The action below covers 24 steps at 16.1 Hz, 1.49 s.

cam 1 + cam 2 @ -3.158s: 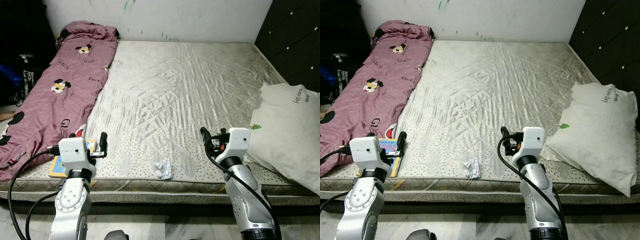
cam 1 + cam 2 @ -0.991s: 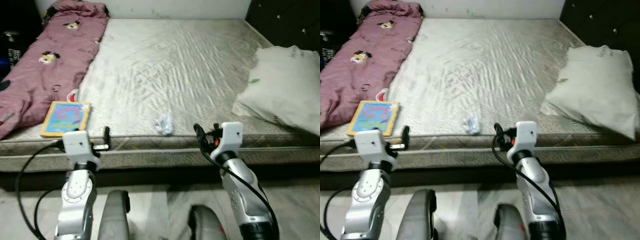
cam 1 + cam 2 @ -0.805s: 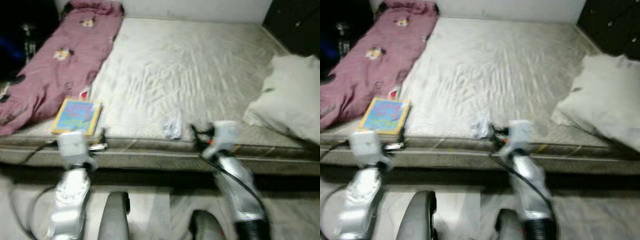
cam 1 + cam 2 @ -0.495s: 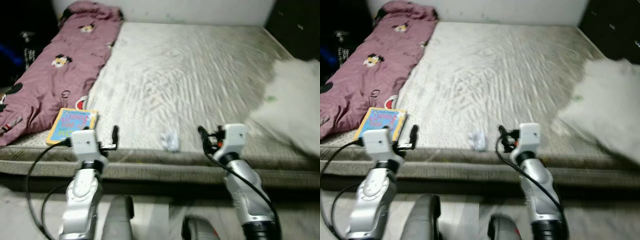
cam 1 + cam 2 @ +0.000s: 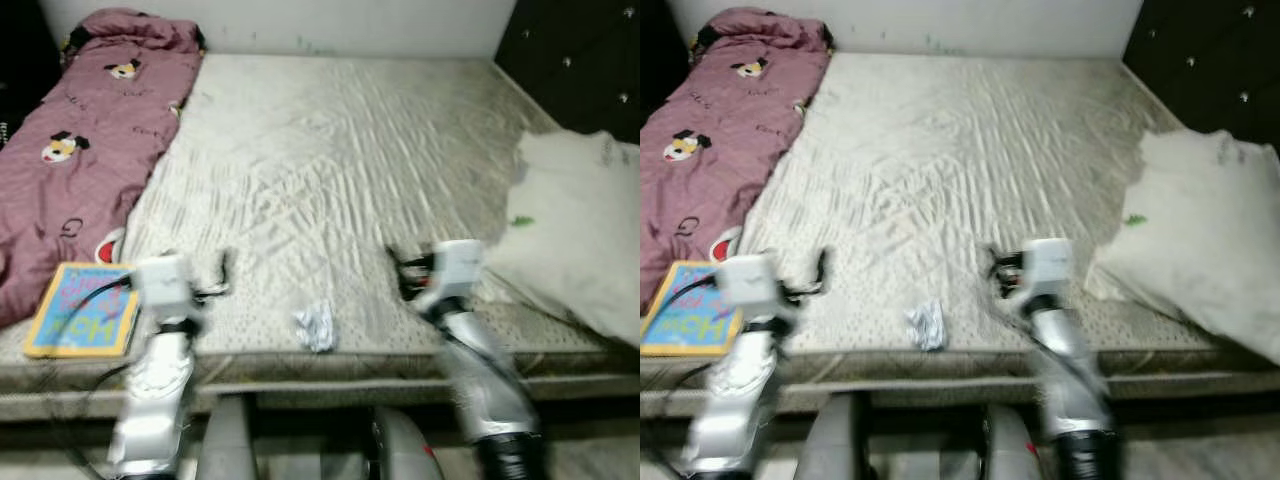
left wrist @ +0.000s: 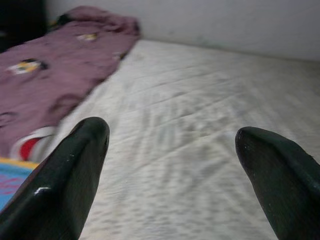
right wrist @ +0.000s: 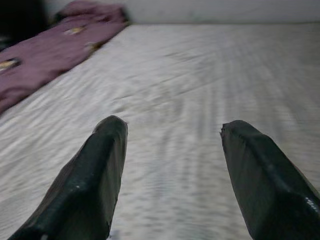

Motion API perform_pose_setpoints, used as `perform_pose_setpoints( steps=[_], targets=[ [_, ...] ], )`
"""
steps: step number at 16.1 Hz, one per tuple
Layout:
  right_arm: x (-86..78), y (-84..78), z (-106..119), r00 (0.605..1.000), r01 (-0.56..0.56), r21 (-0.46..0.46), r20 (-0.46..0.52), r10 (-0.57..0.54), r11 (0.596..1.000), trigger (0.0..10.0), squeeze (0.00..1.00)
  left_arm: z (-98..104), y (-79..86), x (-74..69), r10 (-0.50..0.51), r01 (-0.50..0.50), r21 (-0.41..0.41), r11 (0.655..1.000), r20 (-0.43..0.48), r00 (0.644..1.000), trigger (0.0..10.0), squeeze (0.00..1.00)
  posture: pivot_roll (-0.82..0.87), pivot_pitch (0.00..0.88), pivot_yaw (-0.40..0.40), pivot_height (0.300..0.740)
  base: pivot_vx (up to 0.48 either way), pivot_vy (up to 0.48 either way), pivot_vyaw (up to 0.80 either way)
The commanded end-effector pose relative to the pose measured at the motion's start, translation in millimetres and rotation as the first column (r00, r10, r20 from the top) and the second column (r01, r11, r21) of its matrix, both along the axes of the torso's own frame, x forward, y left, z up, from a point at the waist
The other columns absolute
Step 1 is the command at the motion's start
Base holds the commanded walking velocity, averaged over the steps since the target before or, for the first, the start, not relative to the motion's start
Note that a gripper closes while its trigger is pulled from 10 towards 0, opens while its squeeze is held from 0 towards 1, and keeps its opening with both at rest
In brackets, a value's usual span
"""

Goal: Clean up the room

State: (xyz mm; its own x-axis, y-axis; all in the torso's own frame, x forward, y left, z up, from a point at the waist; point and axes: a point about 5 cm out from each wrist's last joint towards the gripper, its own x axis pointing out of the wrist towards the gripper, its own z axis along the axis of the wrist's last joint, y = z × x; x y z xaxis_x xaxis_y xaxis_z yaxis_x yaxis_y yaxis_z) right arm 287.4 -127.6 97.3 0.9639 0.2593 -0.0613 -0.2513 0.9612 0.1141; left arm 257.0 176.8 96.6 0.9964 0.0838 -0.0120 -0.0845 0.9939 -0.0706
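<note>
While the left gripper and right gripper hang with fingers spread wide and nothing in them, ready to grab, the crumpled paper scrap lies between them at the mattress's near edge, probably waiting for pickup.

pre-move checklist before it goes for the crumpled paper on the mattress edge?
1. Crumpled white paper wad in view, near the front edge of the grey quilted mattress: ok.
2. Left gripper fingers open, nothing held: ok.
3. Right gripper fingers open, nothing held: ok.
4. Either gripper at the wad: not ok, both beside it.
5. Head views sharp: not ok, arms blurred.
6. Colourful picture book apart from the wad: ok.
</note>
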Motion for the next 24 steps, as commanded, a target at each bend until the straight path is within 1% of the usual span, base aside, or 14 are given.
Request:
perform_pose_setpoints(
  steps=[1, 5, 7, 9, 11, 12, 13, 15, 17, 19, 22, 24],
  targets=[
    [-1.1, -11.9, -3, 0.999, 0.032, -0.016, -0.008, -0.032, 0.999, 10.0, 0.00, -3, -7.2, 0.4, -0.012, 0.012, -0.012, 1.000, -0.013, 1.000, 10.0, 0.00, 0.05, 0.000, -0.039, 0.607, 0.000, 0.000, 0.00],
    [0.1, -10.0, -3, 1.000, 0.016, -0.014, -0.006, -0.016, 1.000, 10.0, 0.00, -1, -10.0, 2.3, -0.018, 0.018, -0.018, 1.000, -0.003, 1.000, 10.0, 0.00, 0.05, 0.000, -0.042, 0.562, 0.000, 0.000, 0.00],
    [0.8, -8.3, -5, 1.000, 0.010, -0.018, -0.016, -0.010, 1.000, 10.0, 0.00, -1, -8.5, 3.0, -0.006, 0.006, -0.018, 1.000, -0.009, 1.000, 10.0, 0.00, 0.06, 0.000, -0.040, 0.547, 0.000, 0.000, 0.00],
    [1.8, -4.5, -9, 0.999, -0.022, -0.012, -0.048, 0.022, 1.000, 10.0, 0.00, -2, -5.9, 3.4, 0.020, -0.020, -0.013, 1.000, -0.018, 1.000, 10.0, 0.00, 0.06, 0.000, -0.031, 0.547, 0.000, 0.000, 0.00],
    [2.7, -1.1, -13, 0.996, -0.042, -0.010, -0.077, 0.041, 0.999, 10.0, 0.00, -2, -4.3, 4.0, 0.026, -0.026, -0.012, 1.000, -0.024, 0.999, 10.0, 0.00, 0.06, 0.000, -0.025, 0.547, 0.000, 0.000, 0.00],
    [4.1, -0.6, -15, 0.996, -0.053, -0.040, -0.075, 0.050, 0.998, 10.0, 0.00, -2, -3.3, 4.6, 0.026, -0.027, -0.012, 1.000, -0.025, 0.999, 10.0, 0.00, 0.06, 0.000, -0.021, 0.547, 0.000, 0.000, 0.00],
    [4.2, 0.5, -14, 0.996, -0.068, -0.046, -0.067, 0.064, 0.997, 10.0, 0.00, -2, -3.1, 4.7, 0.027, -0.027, -0.012, 1.000, -0.026, 0.999, 10.0, 0.00, 0.06, 0.000, -0.021, 0.547, 0.000, 0.000, 0.00],
    [4.6, 2.7, -12, 0.996, -0.068, -0.054, -0.054, 0.065, 0.996, 10.0, 0.00, -2, -2.7, 5.7, 0.027, -0.027, -0.009, 1.000, -0.024, 0.999, 10.0, 0.00, 0.06, 0.000, -0.020, 0.547, 0.000, 0.000, 0.80],
    [5.4, 3.1, -14, 0.995, -0.078, -0.051, -0.069, 0.075, 0.996, 10.0, 0.00, -1, -2.9, 6.3, 0.030, -0.030, -0.013, 0.999, -0.024, 0.999, 10.0, 0.00, 0.06, 0.000, -0.021, 0.547, 0.000, 0.000, 0.78],
    [7.1, 4.2, -17, 0.992, -0.093, -0.069, -0.089, 0.087, 0.993, 10.0, 0.00, -2, -2.4, 6.6, 0.038, -0.039, -0.033, 0.999, -0.031, 0.999, 10.0, 0.00, 0.06, 0.000, -0.021, 0.547, 0.000, 0.000, 0.59],
    [13.4, 5.9, -19, 0.991, -0.097, -0.086, -0.105, 0.088, 0.992, 10.0, 0.00, -1, -1.6, 8.7, 0.040, -0.041, -0.037, 0.998, -0.028, 0.999, 10.0, 0.00, 0.07, 0.006, -0.021, 0.547, 0.000, 0.000, 0.00],
    [18.4, 12.9, -14, 0.991, -0.115, -0.079, -0.081, 0.108, 0.990, 10.0, 0.00, 2, 0.6, 10.1, 0.044, -0.045, -0.029, 0.999, -0.020, 0.999, 10.0, 0.00, 0.07, 0.005, -0.014, 0.547, 0.000, 0.000, 0.00]
  ],
)
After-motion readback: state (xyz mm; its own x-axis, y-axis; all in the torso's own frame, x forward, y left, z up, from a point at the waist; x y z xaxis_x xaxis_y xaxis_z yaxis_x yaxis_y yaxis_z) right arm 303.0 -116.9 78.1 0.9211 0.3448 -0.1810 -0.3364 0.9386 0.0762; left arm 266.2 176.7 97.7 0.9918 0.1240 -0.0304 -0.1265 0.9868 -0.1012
